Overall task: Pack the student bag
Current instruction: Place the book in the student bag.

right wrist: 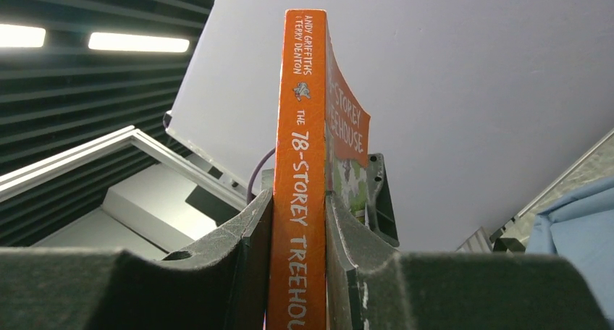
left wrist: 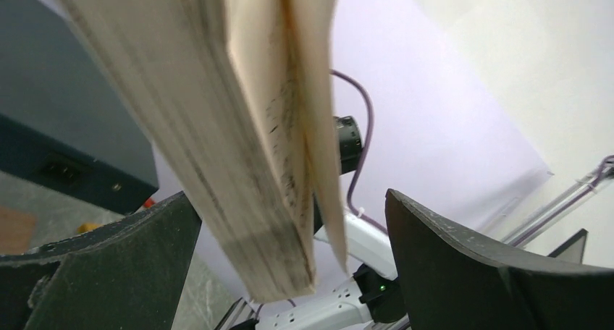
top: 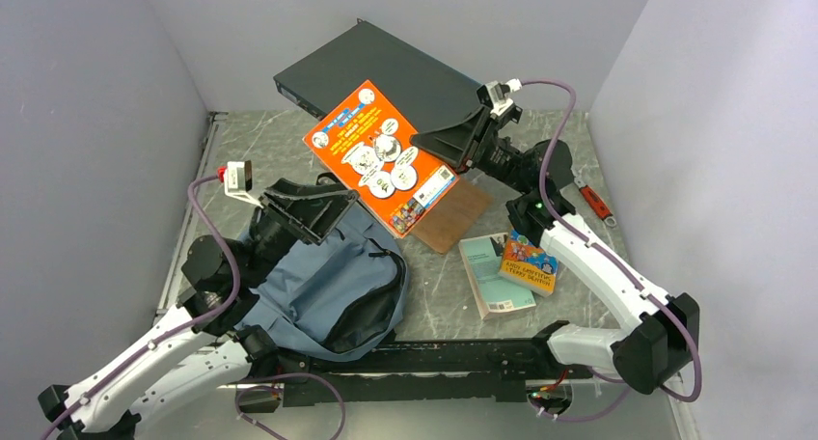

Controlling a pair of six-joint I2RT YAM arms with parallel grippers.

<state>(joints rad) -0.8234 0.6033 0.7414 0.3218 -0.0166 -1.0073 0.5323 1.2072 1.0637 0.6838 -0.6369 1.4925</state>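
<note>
Your right gripper (top: 459, 149) is pinched on the spine of the orange book (top: 381, 155), holding it tilted in the air above the table (top: 444, 295). The student bag (top: 309, 286) lies slumped at the near left, just under your left gripper (top: 307, 208). That gripper's fingers stand spread wide with nothing gripped, and the book's page edge shows between them.

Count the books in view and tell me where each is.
3. Orange book held up by the right pincer; pale green book flat on the table; small colourful book at its right edge. The bag may hide more.
</note>
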